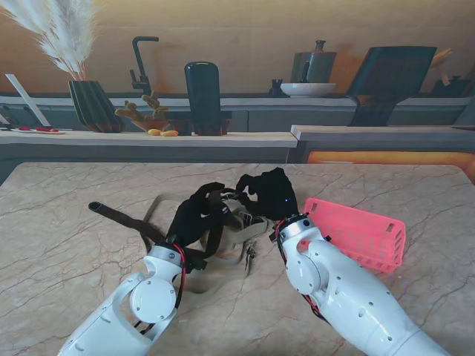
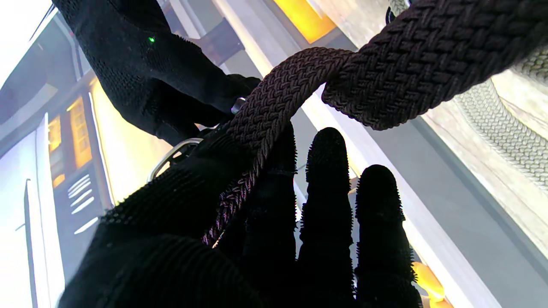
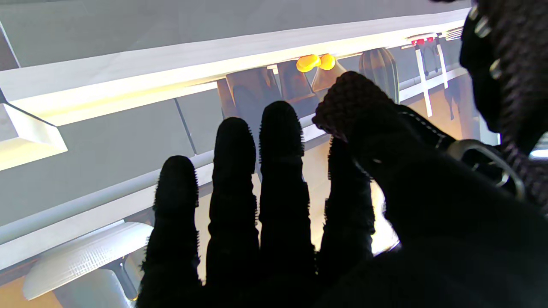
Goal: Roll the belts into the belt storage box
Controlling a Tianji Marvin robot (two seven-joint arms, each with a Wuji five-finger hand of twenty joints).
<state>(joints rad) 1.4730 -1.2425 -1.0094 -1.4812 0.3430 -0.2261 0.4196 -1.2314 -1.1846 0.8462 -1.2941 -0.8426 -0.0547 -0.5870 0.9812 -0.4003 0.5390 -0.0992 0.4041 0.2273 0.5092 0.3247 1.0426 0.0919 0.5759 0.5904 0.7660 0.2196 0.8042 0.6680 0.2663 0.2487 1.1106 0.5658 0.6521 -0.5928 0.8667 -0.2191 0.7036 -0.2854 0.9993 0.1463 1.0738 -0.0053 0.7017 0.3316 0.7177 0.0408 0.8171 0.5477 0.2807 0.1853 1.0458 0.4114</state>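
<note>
**Both hands on the dark belt, mid-table**

My left hand (image 1: 194, 215) pinches the dark woven belt (image 2: 411, 55) between thumb and forefinger; the other fingers (image 2: 327, 179) stand straight and loose. My right hand (image 1: 269, 191) meets it, thumb pressed at the metal buckle ring (image 3: 492, 158), though I cannot tell if it truly grips. A beige belt (image 1: 241, 226) lies tangled beneath them on the marble table (image 1: 67, 245). The pink box (image 1: 364, 233) sits just right of my right arm.

Matt braided cloth belt (image 2: 398, 64); pink basket (image 1: 364, 231) seemingly plastic mesh.
</note>
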